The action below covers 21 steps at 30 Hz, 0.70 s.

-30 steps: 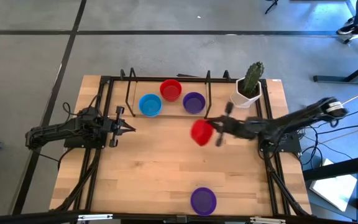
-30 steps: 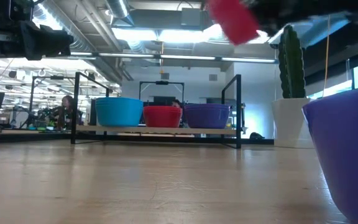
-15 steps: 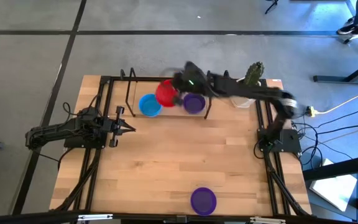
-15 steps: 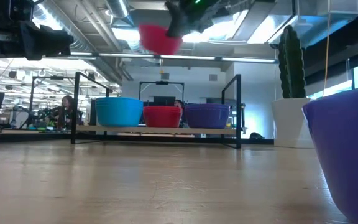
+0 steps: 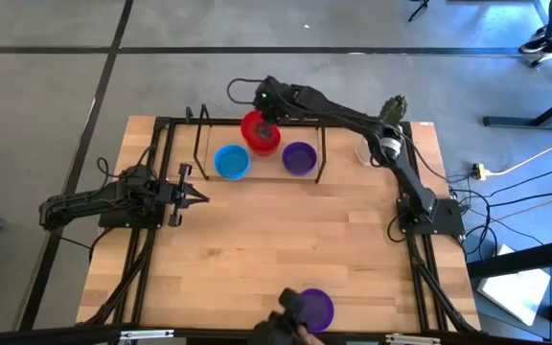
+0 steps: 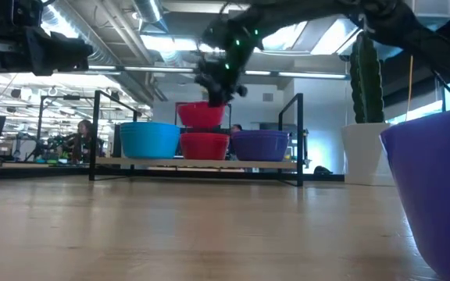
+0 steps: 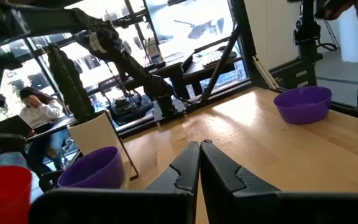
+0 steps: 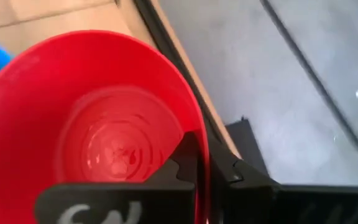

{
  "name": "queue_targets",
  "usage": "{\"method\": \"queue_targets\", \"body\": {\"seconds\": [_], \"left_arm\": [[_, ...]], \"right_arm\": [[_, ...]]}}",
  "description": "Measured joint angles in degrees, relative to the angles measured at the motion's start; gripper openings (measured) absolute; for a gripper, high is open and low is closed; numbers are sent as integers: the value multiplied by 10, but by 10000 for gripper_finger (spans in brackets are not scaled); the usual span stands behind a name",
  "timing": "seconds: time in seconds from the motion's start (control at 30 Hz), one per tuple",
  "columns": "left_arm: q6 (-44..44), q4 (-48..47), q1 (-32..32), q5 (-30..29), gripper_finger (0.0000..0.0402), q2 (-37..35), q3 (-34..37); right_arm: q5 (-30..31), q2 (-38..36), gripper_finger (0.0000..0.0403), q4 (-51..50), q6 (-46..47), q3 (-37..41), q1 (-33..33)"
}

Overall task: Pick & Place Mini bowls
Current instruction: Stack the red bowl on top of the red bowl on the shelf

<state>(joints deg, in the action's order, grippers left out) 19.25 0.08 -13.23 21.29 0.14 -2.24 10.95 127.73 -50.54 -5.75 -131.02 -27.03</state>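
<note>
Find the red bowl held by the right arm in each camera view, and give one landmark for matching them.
High view: held red bowl at the table's far edge, over the row of bowls.
Low view: it hangs just above the resting red bowl.
Left wrist view: a red bowl at the edge; cannot tell which.
Right wrist view: it fills much of the left side, rim pinched by the right gripper.
Landmark: the cactus, also in the low view.
</note>
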Motion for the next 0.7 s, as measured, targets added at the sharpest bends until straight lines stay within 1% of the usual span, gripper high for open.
{"method": "queue_targets", "body": {"seconds": [0.07, 0.17, 0.6, 0.7], "left_arm": [[0, 0, 0, -4, 10, 0, 0], [0, 0, 0, -11, 8, 0, 0], [0, -1, 0, -32, 8, 0, 0], [0, -2, 0, -32, 4, 0, 0]], "right_arm": [[-6, 10, 6, -24, 12, 2, -14], [-6, 23, 7, -30, 18, 3, -25], [-51, 46, 9, -20, 11, 2, -23], [-52, 49, 19, -21, 3, 2, -23]]}}
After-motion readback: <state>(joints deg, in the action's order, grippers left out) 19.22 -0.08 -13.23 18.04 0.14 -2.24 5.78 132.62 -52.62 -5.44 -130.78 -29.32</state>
